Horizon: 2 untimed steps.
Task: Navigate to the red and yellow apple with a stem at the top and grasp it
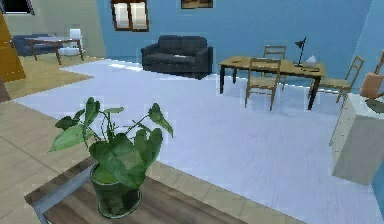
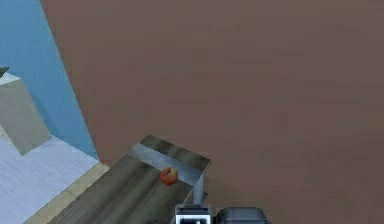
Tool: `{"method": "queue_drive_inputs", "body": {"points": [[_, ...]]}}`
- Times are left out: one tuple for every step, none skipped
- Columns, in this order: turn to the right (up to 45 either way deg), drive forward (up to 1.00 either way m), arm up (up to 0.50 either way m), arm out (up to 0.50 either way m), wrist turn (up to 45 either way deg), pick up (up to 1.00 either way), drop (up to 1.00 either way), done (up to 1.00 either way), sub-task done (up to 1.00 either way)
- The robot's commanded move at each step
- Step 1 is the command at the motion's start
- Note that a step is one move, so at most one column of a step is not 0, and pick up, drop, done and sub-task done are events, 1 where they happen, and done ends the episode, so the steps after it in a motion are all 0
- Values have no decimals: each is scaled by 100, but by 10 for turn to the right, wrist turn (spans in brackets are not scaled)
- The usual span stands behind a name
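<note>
In the forward view a potted plant (image 1: 115, 165) stands on the near part of a desk (image 1: 70, 208), which is cut off by the bottom edge. Behind it a pale rug (image 1: 220, 125) reaches to a dark sofa (image 1: 177, 55) at the blue wall and to a dining table (image 1: 272, 68) with chairs. A white cabinet (image 1: 355, 140) is cut by the right edge.

In the arm side view the apple (image 2: 168, 175) is a small round thing, red with a little yellow. It lies on the desk (image 2: 120, 195) near the far end, close to a brown wall (image 2: 250, 80). The gripper (image 2: 195, 213) shows at the bottom edge as a white square with dark marks and a dark body next to it. The apple sits just beyond the gripper and slightly to its left in the picture, near it but, as it seems, apart from it.

I judge that the driving is nearly finished and that the step in hand is the approach for the grasp. The next move calls for reaching the arm outward to the apple, with a small correction toward its side, and for a height that matches the desk top.

The bottom edge cuts off the fingers, so I cannot tell how they stand or whether the gripper holds anything. The stem is too small to make out, and the height of the gripper above the desk cannot be read.
</note>
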Motion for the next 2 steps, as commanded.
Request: {"method": "queue_drive_inputs", "body": {"points": [[0,0,0,26,0,0,0,0,0],[0,0,0,0,450,0,0,0,0]]}}
